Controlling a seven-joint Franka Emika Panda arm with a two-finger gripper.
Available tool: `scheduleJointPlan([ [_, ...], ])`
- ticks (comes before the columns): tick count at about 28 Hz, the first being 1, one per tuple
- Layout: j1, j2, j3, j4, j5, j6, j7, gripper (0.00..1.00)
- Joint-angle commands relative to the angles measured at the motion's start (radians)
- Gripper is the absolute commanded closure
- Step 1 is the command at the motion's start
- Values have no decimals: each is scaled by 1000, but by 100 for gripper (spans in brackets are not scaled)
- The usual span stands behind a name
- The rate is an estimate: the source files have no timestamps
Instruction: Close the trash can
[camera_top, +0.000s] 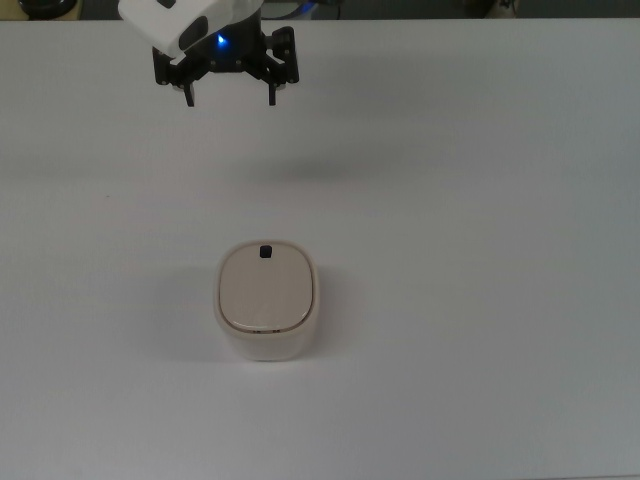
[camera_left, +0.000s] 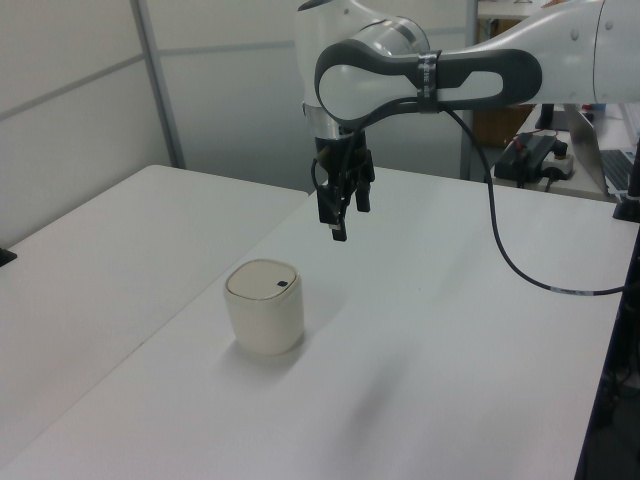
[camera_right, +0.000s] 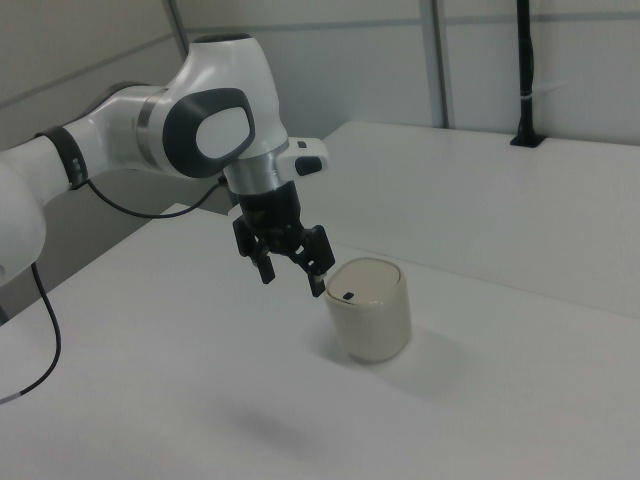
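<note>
White bench, one bin on it.
The trash can stands upright on my bench near the middle of the top view, its beige lid lying flat.
</note>
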Motion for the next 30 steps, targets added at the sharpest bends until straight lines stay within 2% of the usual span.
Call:
scheduleJointPlan([
  [1, 5, -20, -6, -23, 3, -2, -1, 0],
  [30, 5, -20, -3, -23, -3, -2, 8, 0],
])
